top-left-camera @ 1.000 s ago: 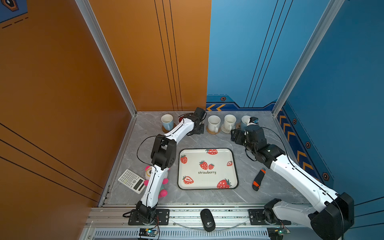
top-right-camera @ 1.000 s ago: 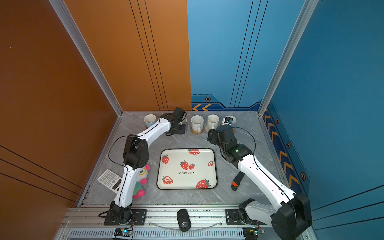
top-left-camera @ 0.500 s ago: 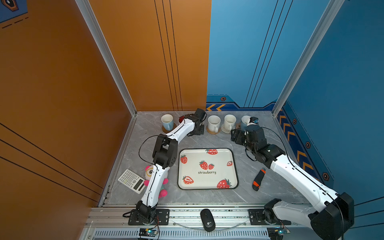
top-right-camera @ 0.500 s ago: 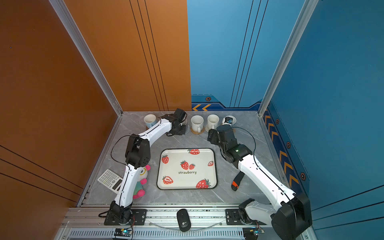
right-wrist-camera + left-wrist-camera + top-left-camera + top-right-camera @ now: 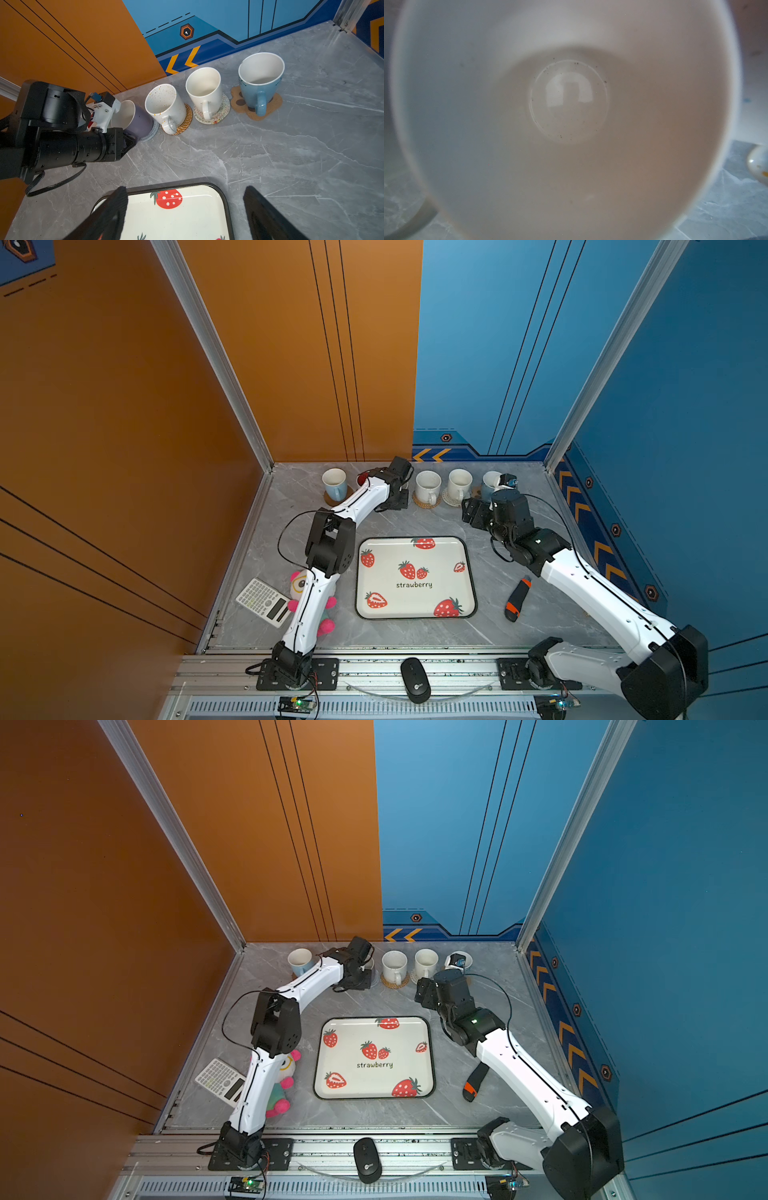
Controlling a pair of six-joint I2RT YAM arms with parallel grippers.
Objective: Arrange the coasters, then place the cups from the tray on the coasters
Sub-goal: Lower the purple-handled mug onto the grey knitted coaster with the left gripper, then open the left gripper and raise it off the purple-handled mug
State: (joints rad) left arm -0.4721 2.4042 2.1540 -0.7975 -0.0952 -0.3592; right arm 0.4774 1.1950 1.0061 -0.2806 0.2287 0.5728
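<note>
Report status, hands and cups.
Left hand shut on lavender cup at grey coaster. Right hand open near tray. Tray empty, nothing blocking.

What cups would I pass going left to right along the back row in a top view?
Light blue cup → speckled white cup → plain white cup → other light blue cup. The left arm covers what stands between the first two.

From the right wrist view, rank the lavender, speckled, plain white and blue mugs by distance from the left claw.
1. lavender mug, at the left claw
2. speckled mug, next along
3. plain white mug, beyond it
4. blue mug, row's far end
</note>
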